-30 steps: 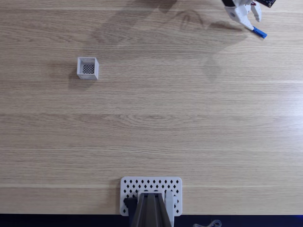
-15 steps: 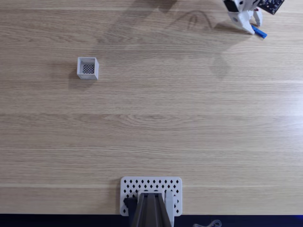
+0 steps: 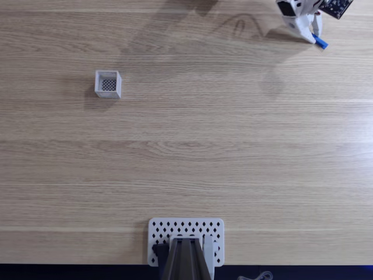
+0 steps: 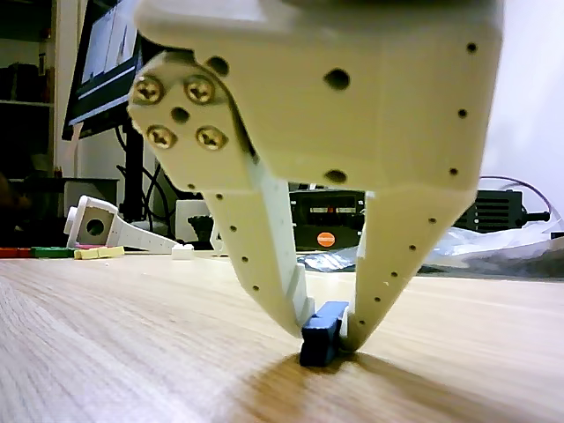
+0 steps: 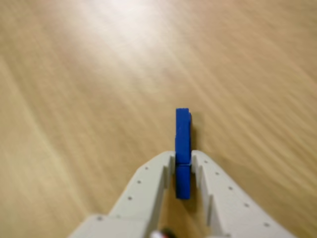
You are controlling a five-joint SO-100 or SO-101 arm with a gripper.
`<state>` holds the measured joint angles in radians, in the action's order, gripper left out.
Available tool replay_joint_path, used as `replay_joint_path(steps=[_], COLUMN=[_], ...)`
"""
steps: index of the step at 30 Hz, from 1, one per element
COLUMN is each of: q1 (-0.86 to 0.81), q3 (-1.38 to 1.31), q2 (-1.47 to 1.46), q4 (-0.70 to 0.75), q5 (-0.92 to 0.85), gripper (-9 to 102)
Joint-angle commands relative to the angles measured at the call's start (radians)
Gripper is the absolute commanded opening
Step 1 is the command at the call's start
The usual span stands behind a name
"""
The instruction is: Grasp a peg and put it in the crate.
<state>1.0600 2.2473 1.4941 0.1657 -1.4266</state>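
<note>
**Peg pinched at table level, crate far across**

Peg [image 5: 183, 144] sits between my gripper [image 5: 183, 163] tips in the wrist view, lying flat on the wood w/ its long axis running straight out past the tips. Jaws are closed in on it from both sides; I read this as a grip on the peg, roughly at its middle, w/ one end poking out front. In the other view the two white fingers [image 4: 269, 256] converge to a V right at the table [image 4: 132, 352] and the peg [image 4: 322, 330] is wedged at the bottom of that V, apparently touching the wood, so no lift yet as far as I can judge.

Fixed view puts the gripper [image 3: 313, 36] at the top right corner w/ a bit of blue peg [image 3: 320, 42] sticking out beside the tips. Crate [image 3: 108, 84] stands upright, open top, well apart at upper left; nothing in it that I can see.

Holding across the narrow sides makes sense: short stick, thin tips. Next I need a clean lift, then a long traverse left. Risk: peg pivots in the pinch, and it's about as long as the crate is wide.
</note>
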Motion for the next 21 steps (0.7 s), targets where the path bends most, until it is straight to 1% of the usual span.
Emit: replay_joint_path(steps=[1, 6, 10, 15, 18, 21], q1=[-0.097, -0.282, -0.515, -0.816, -0.983, -1.117], q3=[0.072, 0.324, 0.529, 0.675, 0.713, 0.733], q2=[0.202, 0.52, 0.713, 0.796, 0.802, 0.801], q4=[-0.08, -0.279, -0.431, -0.604, -0.699, -0.779], q5=[-0.006, -0.008, -0.011, -0.011, -0.011, -0.011], gripper=[-1, 0, 0, 0, 0, 0])
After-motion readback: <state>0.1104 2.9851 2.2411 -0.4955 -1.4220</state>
